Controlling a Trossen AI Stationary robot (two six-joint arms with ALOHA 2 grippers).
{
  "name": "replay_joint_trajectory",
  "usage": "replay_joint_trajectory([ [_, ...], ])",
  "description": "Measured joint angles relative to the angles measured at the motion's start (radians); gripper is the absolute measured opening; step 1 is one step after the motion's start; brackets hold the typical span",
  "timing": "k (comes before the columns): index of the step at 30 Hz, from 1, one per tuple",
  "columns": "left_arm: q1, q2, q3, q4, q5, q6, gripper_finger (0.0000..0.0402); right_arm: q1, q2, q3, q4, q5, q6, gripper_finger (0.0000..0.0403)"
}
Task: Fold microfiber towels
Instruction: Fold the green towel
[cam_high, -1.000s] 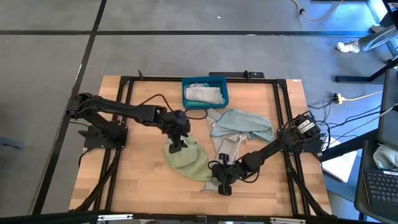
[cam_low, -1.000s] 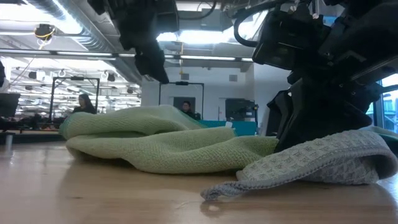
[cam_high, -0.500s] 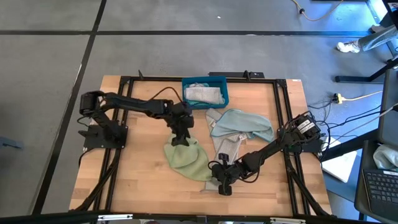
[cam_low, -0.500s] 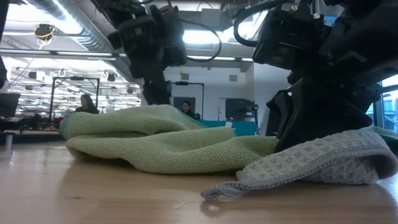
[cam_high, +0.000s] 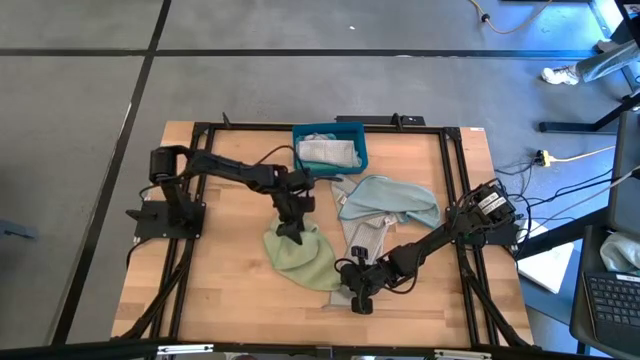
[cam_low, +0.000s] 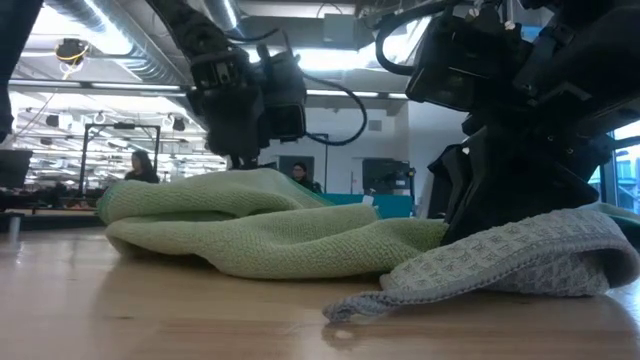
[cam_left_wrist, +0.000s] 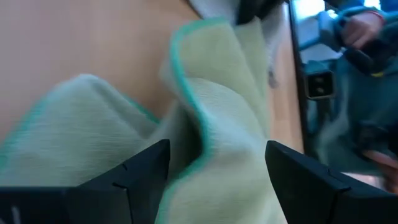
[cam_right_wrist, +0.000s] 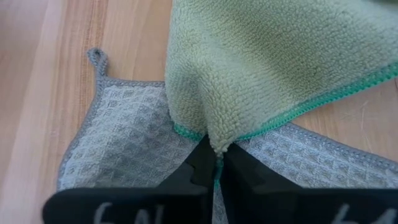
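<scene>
since a second ago the left gripper (cam_high: 289, 233) has swung to the pale green towel's (cam_high: 300, 258) far edge, jaws wide, holding nothing. right gripper (cam_right_wrist: 216, 163) pinches the near corner shut. best to close on the hem before lifting, keeping the corners level.

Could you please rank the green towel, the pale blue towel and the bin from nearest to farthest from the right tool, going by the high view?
Measured from the right tool:
1. Green towel: its corner is pinched in the tool, the rest lies on the left arm's side.
2. Pale blue towel: mid-table, farther back.
3. Bin: at the table's back edge, farthest.
</scene>
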Motion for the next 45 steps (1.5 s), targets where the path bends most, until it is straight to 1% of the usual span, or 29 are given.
replay_joint_trajectory([
  [7,-0.01,-0.009,0.0,0.02,0.058,-0.039,0.0257,0.0,0.0,0.0,0.0,0.0,-0.003,0.001],
  [13,-0.026,-0.027,0.008,0.005,0.062,-0.047,0.0256,0.001,0.0,0.0,-0.002,0.0,-0.003,0.0019],
  [16,-0.042,-0.036,0.02,0.009,0.089,-0.051,0.0256,0.002,0.0,0.0,-0.002,0.0,-0.003,0.002],
  [22,-0.081,-0.043,0.021,-0.025,0.106,-0.099,0.0254,0.002,0.0,0.0,-0.002,0.0,-0.003,0.0009],
  [26,-0.114,-0.043,0.021,-0.083,0.102,-0.099,0.0254,0.002,0.0,0.0,-0.002,0.0,-0.003,0.0014],
  [29,-0.137,-0.043,0.021,-0.122,0.069,-0.095,0.0254,0.003,0.0,0.0,-0.002,0.0,-0.003,0.002],
  [32,-0.152,-0.043,0.021,-0.154,0.0,-0.081,0.0254,0.003,0.0,0.0,-0.002,0.0,-0.003,0.0021],
  [38,-0.155,-0.043,0.021,-0.179,-0.21,-0.001,0.0254,0.003,0.0,0.0,-0.002,0.0,-0.003,0.0008],
  [40,-0.15,-0.043,0.021,-0.177,-0.235,0.011,0.0254,0.003,0.0,0.0,-0.002,0.001,-0.003,0.0009],
  [45,-0.144,-0.043,0.021,-0.177,-0.238,0.019,0.0254,0.003,0.0,0.0,-0.002,0.001,-0.011,0.0018],
])
